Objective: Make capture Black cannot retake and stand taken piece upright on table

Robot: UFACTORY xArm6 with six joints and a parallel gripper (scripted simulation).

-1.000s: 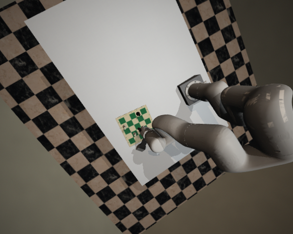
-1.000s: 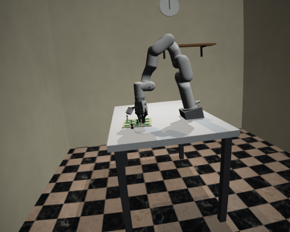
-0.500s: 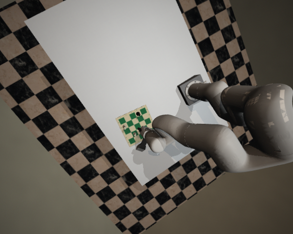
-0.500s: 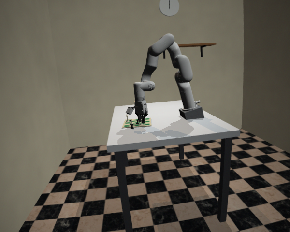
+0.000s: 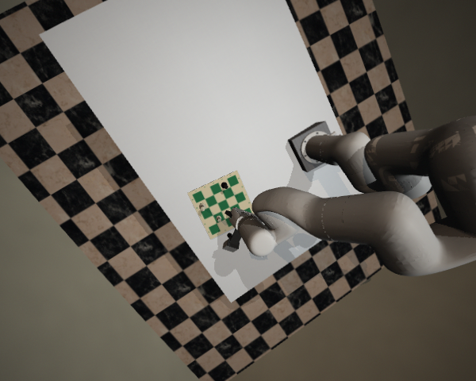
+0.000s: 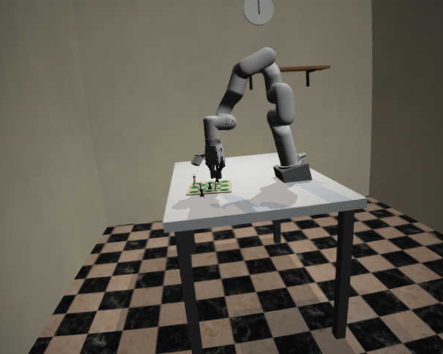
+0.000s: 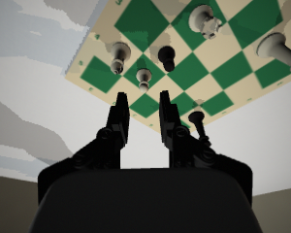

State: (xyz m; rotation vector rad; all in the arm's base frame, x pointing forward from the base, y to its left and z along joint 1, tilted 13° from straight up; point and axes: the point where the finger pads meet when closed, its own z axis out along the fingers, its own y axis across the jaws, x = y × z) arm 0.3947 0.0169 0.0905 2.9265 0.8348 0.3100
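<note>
The small green and cream chessboard (image 5: 220, 203) lies near the table's edge. My gripper (image 7: 144, 102) hangs over the board's corner region with its fingers apart and nothing between them. A white pawn (image 7: 144, 78) stands upright on the board just past the fingertips. Beside it stand a white bishop (image 7: 119, 54) and a black pawn (image 7: 166, 55). A black pawn stands upright on the table just off the board's edge; my gripper hides it in the top view (image 5: 229, 236). In the exterior view the gripper (image 6: 216, 175) is a little above the pieces.
Two taller white pieces (image 7: 205, 20) (image 7: 278, 49) stand farther in on the board. A black piece (image 5: 224, 186) stands at the board's far side. The arm's base (image 5: 308, 146) is bolted to the table beyond the board. The table edge runs close to the board.
</note>
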